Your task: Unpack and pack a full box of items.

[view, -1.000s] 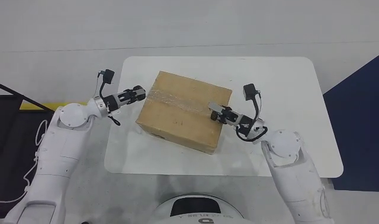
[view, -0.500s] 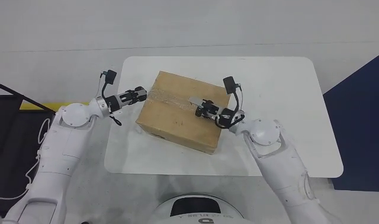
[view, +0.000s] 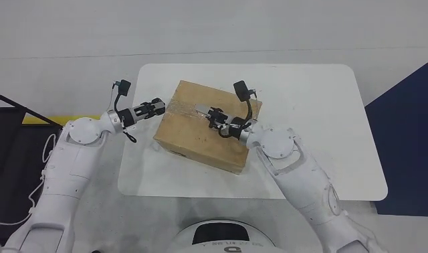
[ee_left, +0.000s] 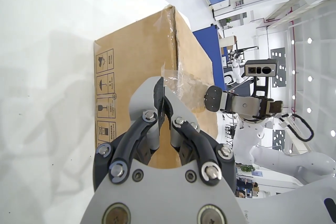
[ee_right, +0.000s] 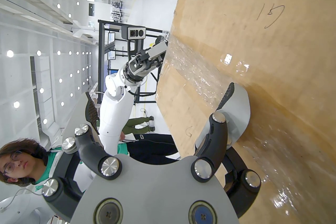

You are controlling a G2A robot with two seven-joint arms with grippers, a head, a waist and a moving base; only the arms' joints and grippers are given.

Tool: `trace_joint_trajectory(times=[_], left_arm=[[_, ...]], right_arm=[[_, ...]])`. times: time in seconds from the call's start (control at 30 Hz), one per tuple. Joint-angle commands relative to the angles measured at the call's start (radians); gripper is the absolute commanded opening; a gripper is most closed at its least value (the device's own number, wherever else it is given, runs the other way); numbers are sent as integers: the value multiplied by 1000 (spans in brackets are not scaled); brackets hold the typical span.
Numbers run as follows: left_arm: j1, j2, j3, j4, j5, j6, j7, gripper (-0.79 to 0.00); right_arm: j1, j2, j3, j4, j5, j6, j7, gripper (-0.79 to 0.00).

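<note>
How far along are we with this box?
Done: nothing; the box is closed, tape across its top seam. In hand: left gripper pinches the tape's loose end at the box edge; right gripper open, one finger against the taped top. Remaining: peel tape, open, unpack, repack.

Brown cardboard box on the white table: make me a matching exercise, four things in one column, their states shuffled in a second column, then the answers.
Things
1. left tool
2. right tool
3. brown cardboard box
4. clear tape strip

States
A. closed, standing on the white table
B. open, over the box's top
C. runs along the box's top seam
D. shut on the tape's end at the box's edge

Pairs: 1-D, 2-B, 3-A, 4-C
</note>
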Motion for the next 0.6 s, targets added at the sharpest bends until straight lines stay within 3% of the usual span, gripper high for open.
trace_joint_trajectory(times=[0.0,0.57], left_arm=[[-2,0,2,2,0,-2,-2,-785],[-4,6,3,10,-15,-13,-17,-785]], right_arm=[[19,-5,-24,15,0,15,-2,0],[161,-56,-123,200,163,10,-75,0]])
